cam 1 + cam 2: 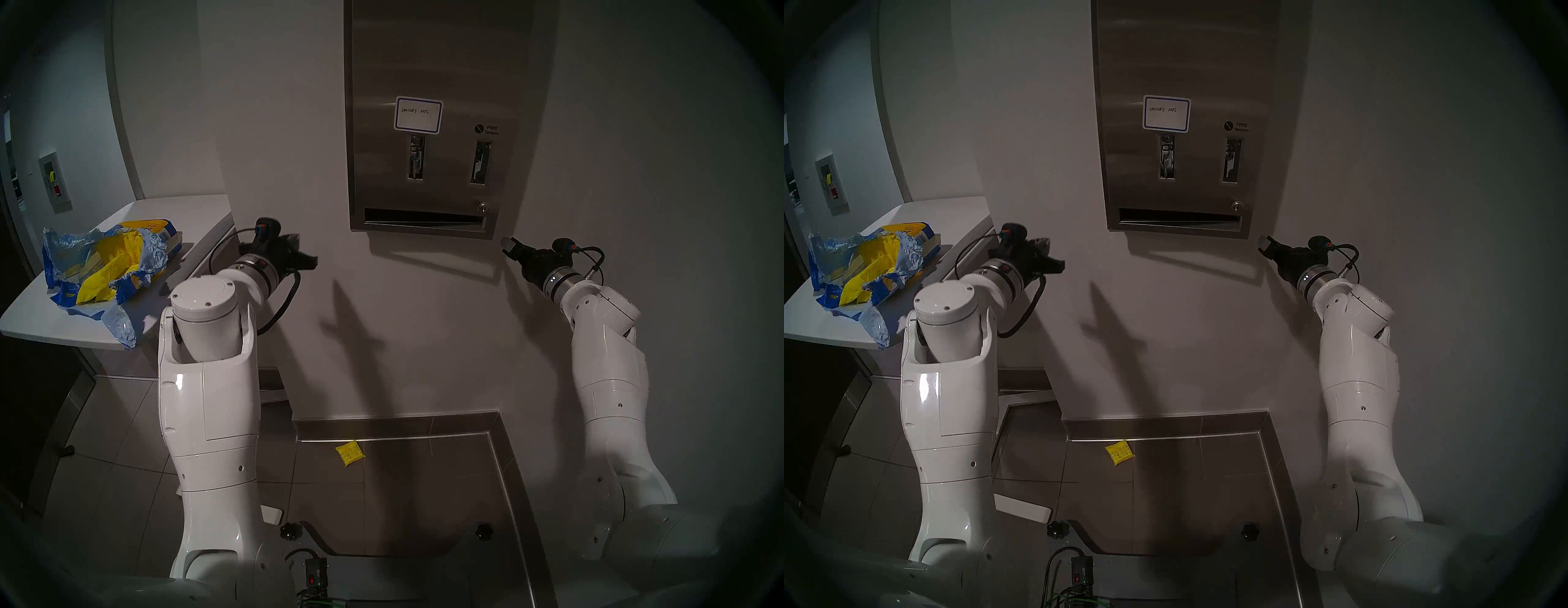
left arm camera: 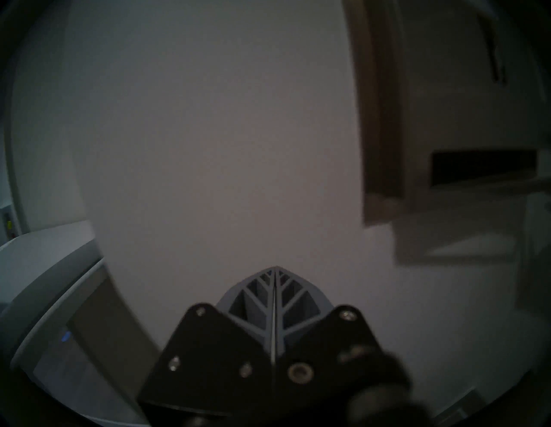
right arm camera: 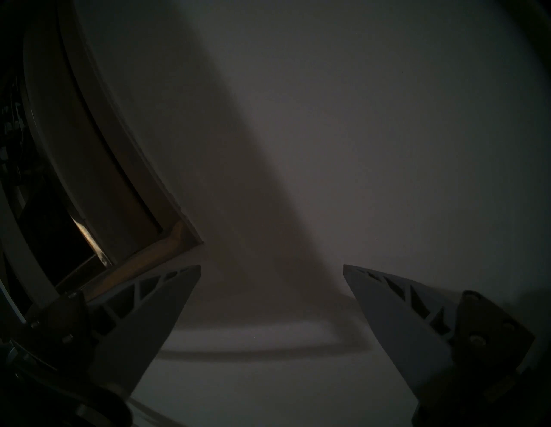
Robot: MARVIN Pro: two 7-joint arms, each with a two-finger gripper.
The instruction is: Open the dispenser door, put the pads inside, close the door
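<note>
Pale grey wall (image 1: 275, 127) fills the scene, with grey tile floor (image 1: 382, 501) below, and we pick things up at the left gripper (image 1: 313, 262): its two ribbed fingers are pressed flat together with nothing between them, pointing at bare wall below and to the left of the dispenser door (image 1: 424, 63). In the left wrist view the gripper (image 2: 275, 268) shows that same tight seam, the dispenser's lower left corner up and to its right. Over on the other side, the right gripper (image 1: 507, 246) sits just off the door's lower right corner, jaws spread wide and empty; in its wrist view the left finger (image 3: 167, 298) lies close under that corner, though contact is hard to judge.

Brushed steel, that door lies against its cabinet, with its blue-bordered label (image 1: 418, 114) above two levers, a round lock (image 1: 483, 207) and the long slot (image 1: 424, 216).

Now the pads: one yellow pad (image 1: 350, 454) lies on the floor straight beneath the door, well apart from both grippers. Left of the door, a white counter (image 1: 178, 212) carries a torn blue-and-yellow bag (image 1: 106, 263), just behind the left arm (image 1: 208, 382).
</note>
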